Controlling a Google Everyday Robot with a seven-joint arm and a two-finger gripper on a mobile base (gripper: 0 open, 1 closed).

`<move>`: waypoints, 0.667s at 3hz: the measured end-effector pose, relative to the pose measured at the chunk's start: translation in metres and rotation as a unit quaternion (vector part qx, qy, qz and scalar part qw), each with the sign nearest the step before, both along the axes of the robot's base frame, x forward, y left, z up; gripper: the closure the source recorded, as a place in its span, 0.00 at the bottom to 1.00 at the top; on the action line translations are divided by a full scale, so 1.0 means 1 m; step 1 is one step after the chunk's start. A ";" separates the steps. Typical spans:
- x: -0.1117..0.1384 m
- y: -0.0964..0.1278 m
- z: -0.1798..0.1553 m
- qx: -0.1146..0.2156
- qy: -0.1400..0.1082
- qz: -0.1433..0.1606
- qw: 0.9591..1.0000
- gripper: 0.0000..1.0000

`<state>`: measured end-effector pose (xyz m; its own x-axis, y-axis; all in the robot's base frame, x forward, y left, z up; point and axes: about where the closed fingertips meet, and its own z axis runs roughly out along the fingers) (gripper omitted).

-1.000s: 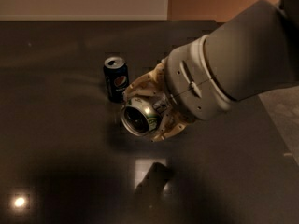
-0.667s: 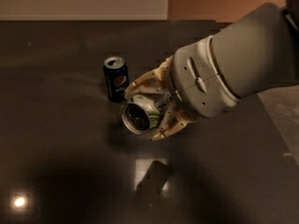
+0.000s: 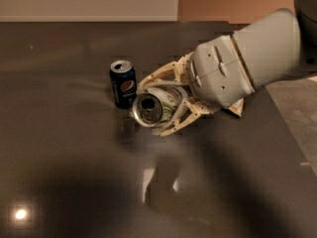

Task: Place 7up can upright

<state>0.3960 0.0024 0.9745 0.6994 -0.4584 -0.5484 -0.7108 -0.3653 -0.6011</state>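
The 7up can (image 3: 157, 106) is silver-white with green markings. It lies tilted on its side in the air, its silver top facing the camera. My gripper (image 3: 159, 105) comes in from the right and is shut on the can, one cream finger (image 3: 161, 76) above it and one below. The can hangs a little above the dark table (image 3: 74, 172). Its rear end is hidden by the grey arm housing (image 3: 223, 71).
A dark blue Pepsi can (image 3: 123, 84) stands upright on the table just left of the held can, almost touching it. The table's right edge (image 3: 292, 143) borders a grey floor. A pale wall runs behind the far edge.
The arm and the held can have drawn back up and to the right a little. The can's top faces the camera more squarely. The Pepsi can has not moved.
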 end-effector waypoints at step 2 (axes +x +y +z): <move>0.010 0.009 -0.001 0.073 0.101 -0.016 0.992 1.00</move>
